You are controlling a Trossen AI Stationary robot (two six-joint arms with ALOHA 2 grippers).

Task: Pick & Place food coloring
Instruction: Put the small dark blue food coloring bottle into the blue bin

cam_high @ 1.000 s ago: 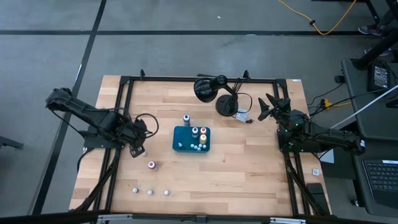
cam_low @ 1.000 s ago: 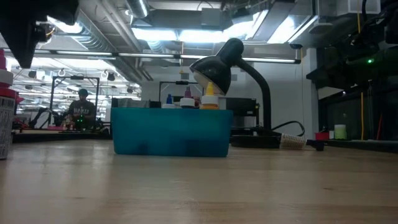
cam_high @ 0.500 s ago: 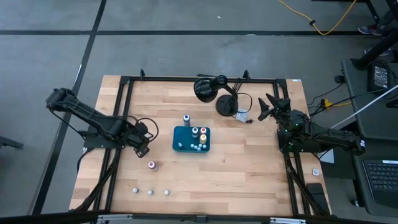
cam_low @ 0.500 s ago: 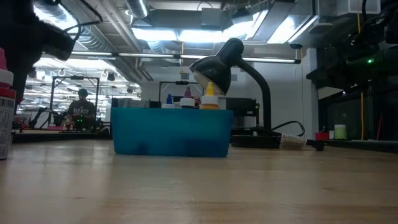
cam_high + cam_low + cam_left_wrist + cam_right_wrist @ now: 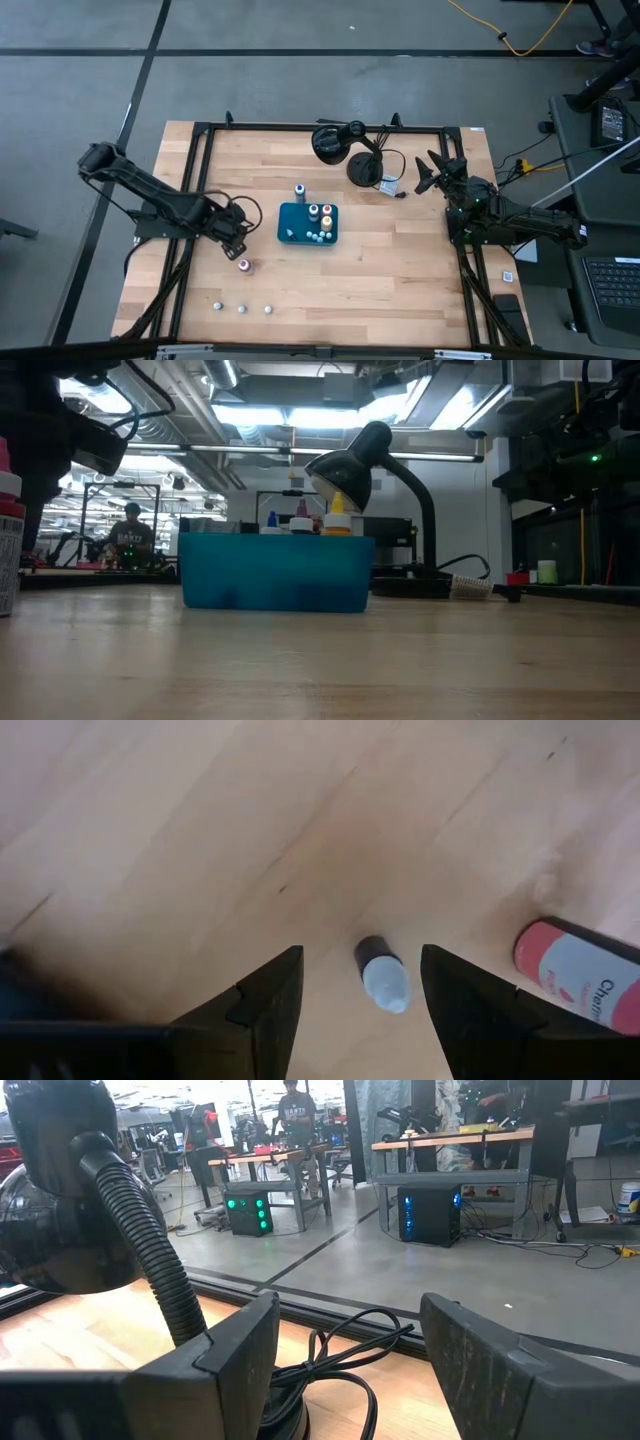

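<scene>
A teal tray (image 5: 293,226) at mid-table holds several tiny food coloring bottles (image 5: 320,214) standing upright. One blue-topped bottle (image 5: 299,190) stands just beyond the tray's far side. My left gripper (image 5: 236,240) hangs left of the tray, pointing down and open. Between its fingers (image 5: 360,958) a tiny pale bottle with a dark end (image 5: 383,982) sits on the wood, untouched. Beside it is a red-and-white bottle (image 5: 575,962), which has a pink top in the high view (image 5: 243,266). My right gripper (image 5: 428,172) waits open at the far right.
A black desk lamp (image 5: 340,145) and its cable (image 5: 392,160) sit at the far edge behind the tray. Three small bottles (image 5: 241,309) stand in a row near the table's front left. A black frame (image 5: 200,170) runs around the tabletop. Bare wood lies right of the tray.
My left gripper has come down toward the table and shifted a little toward the tray, rolling slightly, its fingers staying apart. The bottles and the tray have not moved.
</scene>
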